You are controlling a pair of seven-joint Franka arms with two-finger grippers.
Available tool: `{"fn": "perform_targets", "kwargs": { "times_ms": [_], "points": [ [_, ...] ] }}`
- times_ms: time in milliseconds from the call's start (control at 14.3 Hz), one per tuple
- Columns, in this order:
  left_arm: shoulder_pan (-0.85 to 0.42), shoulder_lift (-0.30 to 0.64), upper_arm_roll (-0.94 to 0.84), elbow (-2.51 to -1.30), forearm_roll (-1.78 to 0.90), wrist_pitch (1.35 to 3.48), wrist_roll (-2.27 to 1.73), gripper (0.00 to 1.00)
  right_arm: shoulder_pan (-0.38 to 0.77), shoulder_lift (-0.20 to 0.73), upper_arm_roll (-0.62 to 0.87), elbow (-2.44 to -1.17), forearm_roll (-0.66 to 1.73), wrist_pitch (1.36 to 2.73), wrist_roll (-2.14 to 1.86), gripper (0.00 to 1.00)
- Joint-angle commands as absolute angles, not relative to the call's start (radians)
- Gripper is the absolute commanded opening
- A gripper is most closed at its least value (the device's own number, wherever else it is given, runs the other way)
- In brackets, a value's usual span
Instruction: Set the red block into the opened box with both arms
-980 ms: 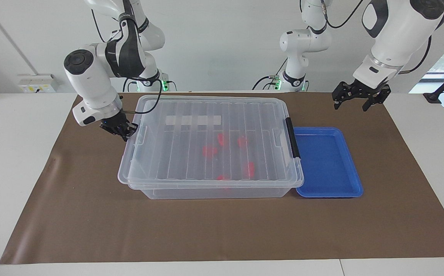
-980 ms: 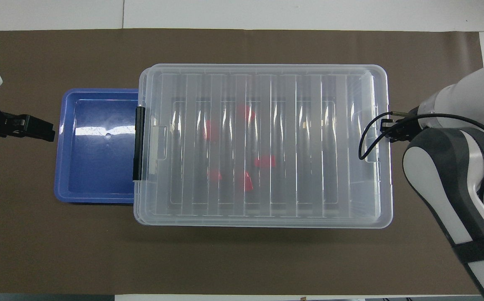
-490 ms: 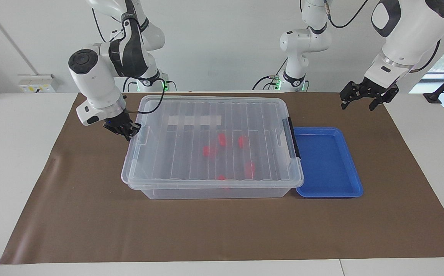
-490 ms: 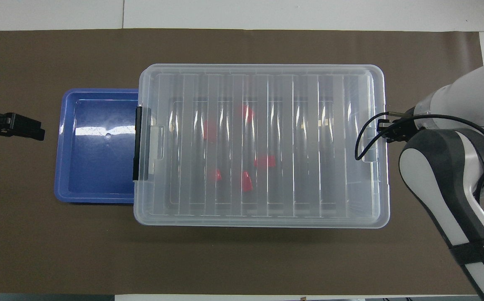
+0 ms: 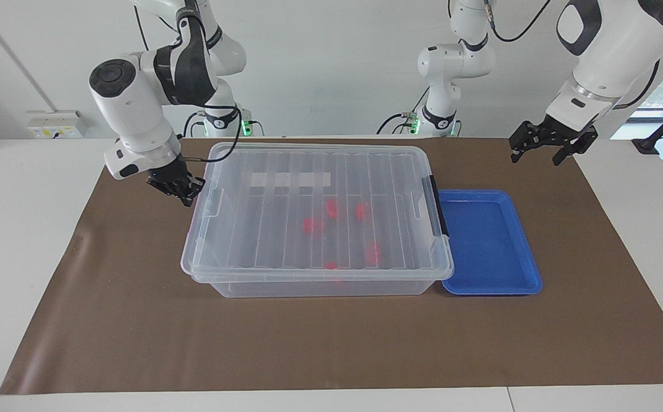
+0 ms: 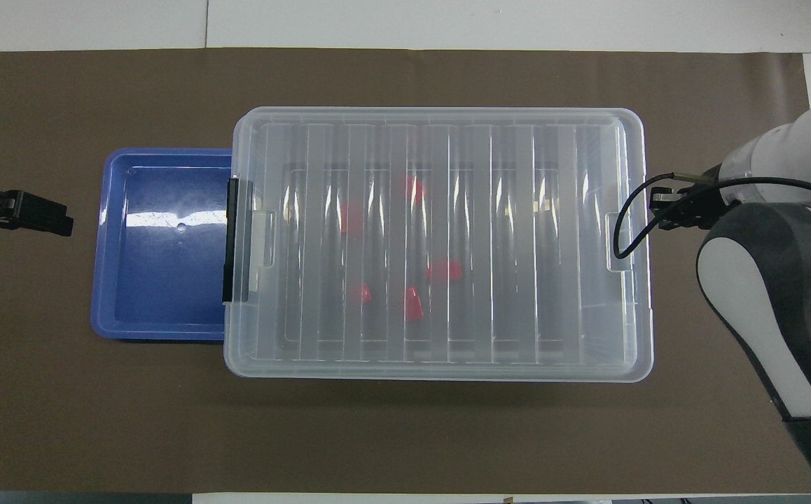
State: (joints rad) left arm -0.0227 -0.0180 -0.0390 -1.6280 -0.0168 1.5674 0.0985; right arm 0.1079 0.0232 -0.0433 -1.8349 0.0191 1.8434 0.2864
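Red blocks [image 5: 312,225] lie scattered on the floor of the box [image 5: 317,217], five of them showing through the clear ribbed lid [image 6: 440,238] that sits flat on top. A white label strip [image 5: 289,179] shows on the part of the lid nearer to me, and a black latch [image 5: 437,206] clamps the end toward my left arm. Touching that same end of the box lies a shallow blue tray [image 5: 489,243], with nothing in it. Everything rests on a brown mat [image 5: 331,343] spread over the white table [image 5: 28,229]. My right gripper [image 5: 178,187] hangs just beside the unlatched end of the lid, fingertips pressed together on nothing. My left gripper [image 5: 540,150] hovers with fingers spread over the mat, well apart from the tray
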Motion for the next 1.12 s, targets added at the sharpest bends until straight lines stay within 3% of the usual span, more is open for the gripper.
{"fn": "perform_targets", "kwargs": {
  "times_ms": [0, 70, 140, 210, 280, 560, 1050],
  "points": [
    [-0.041, -0.048, -0.025, -1.658, -0.035, 1.571, 0.107, 1.0, 0.078, 0.021, -0.035, -1.752, 0.029, 1.746, 0.282, 0.1],
    [-0.041, -0.048, -0.025, -1.66, -0.035, 1.568, 0.109, 1.0, 0.074, 0.02, -0.038, -1.718, 0.031, 1.702, 0.266, 0.19],
    [-0.04, -0.048, -0.025, -1.66, -0.035, 1.568, 0.107, 1.0, 0.061, 0.021, -0.04, -1.68, 0.029, 1.656, 0.24, 0.33],
    [-0.038, -0.048, -0.023, -1.66, -0.034, 1.571, 0.109, 1.0, 0.045, 0.021, -0.041, -1.642, 0.031, 1.613, 0.207, 0.71],
    [-0.035, -0.048, -0.023, -1.66, -0.034, 1.574, 0.109, 1.0, 0.031, 0.021, -0.041, -1.616, 0.028, 1.579, 0.178, 1.0],
    [-0.031, -0.048, -0.023, -1.66, -0.034, 1.574, 0.109, 1.0, 0.021, 0.017, -0.067, -1.585, 0.026, 1.514, 0.17, 1.0],
    [-0.031, -0.048, -0.023, -1.66, -0.034, 1.575, 0.109, 1.0, -0.008, 0.009, -0.08, -1.614, 0.028, 1.575, 0.077, 1.0]
  ]
}}
